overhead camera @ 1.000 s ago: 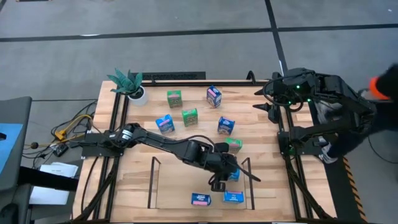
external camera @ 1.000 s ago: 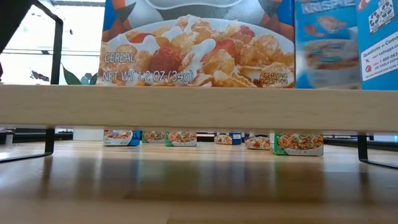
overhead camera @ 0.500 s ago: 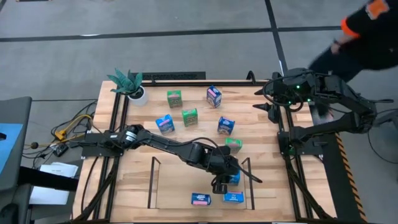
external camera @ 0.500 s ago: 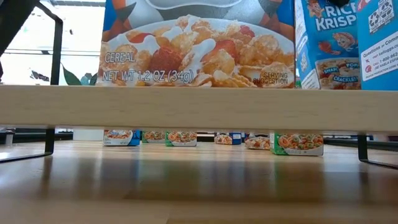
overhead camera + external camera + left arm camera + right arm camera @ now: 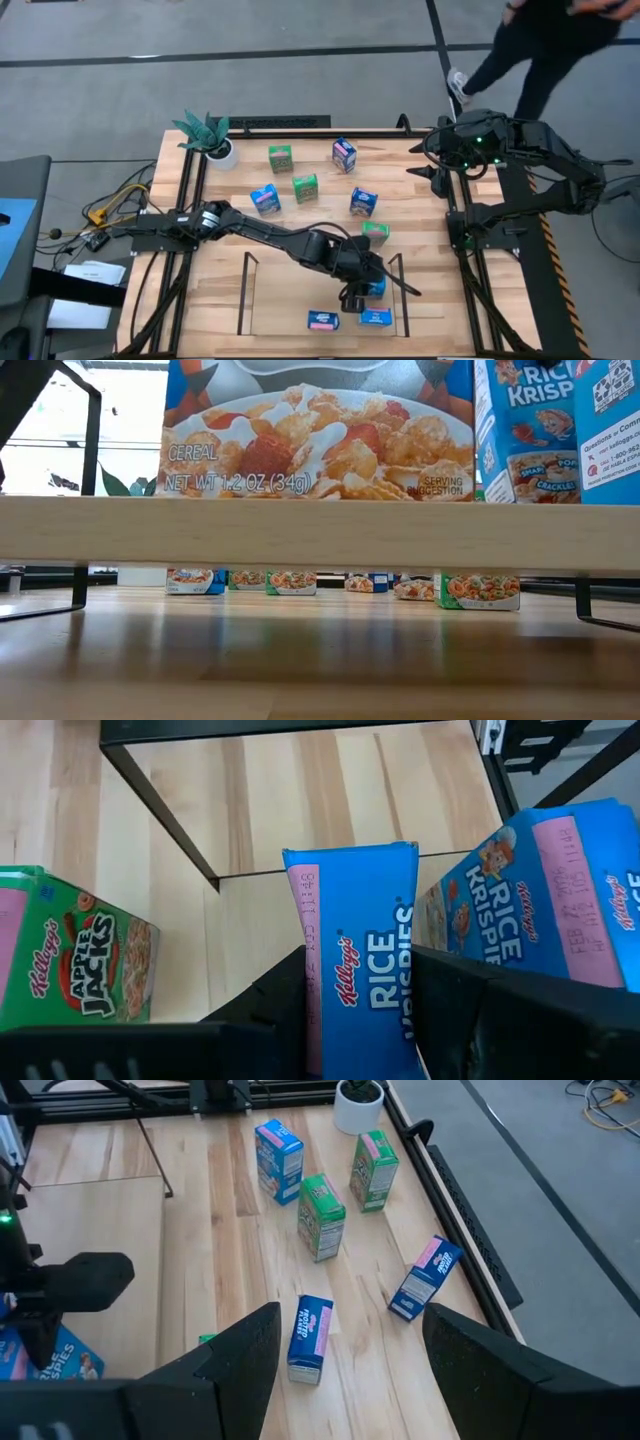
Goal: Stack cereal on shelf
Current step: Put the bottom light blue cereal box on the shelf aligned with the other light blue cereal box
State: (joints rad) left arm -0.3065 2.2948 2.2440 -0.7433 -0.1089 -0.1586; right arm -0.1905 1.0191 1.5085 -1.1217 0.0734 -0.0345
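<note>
Clearly, left gripper (image 5: pixel 360 1010) pinches a blue "Kellogg's Rice Krispies" box (image 5: pixel 355 935) beside an "Apple Jacks" box (image 5: pixel 75 960).

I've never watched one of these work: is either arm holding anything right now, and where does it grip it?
The left gripper clamps a blue Rice Krispies box by its two side faces, over the shelf. The right gripper is open, holding nothing.

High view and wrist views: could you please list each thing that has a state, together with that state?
left gripper: shut on the held blue box, at the shelf's right end
held blue box: gripped between both fingers
right gripper: open, empty, at the table's far right corner
shelf: partly filled
two blue boxes: standing on the shelf, not held
six loose boxes: on the table, not yet shelved
potted plant: upright
</note>
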